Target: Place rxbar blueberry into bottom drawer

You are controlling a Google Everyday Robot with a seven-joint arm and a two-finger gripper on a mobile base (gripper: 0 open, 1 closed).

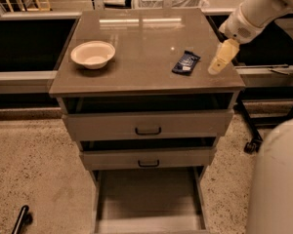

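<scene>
the cabinet top point(146, 48) has its open room in the middle and along the back edge; a cream bowl point(93, 54) sits near the left edge and the rxbar blueberry point(186, 62) lies flat toward the right front, slightly askew and short of the front edge. the bar and the bowl are well apart. the gripper point(219, 61) hangs over the right edge of the top, just beside the bar on its right and not touching it; whether it is spread or pressed together cannot be told. the white arm point(254, 13) comes in from the upper right corner and slopes down and to the left, so the gripper's tip points down toward the top's right front corner. below, the top drawer point(146, 123) and middle drawer point(147, 157) stand a little way out, each with a dark handle. the bottom drawer point(149, 199) is pulled out farthest, its plain floor showing between low sides. speckled floor point(34, 169) lies open to the left of the cabinet; a pale rounded part of the robot point(278, 179) fills the lower right.
</scene>
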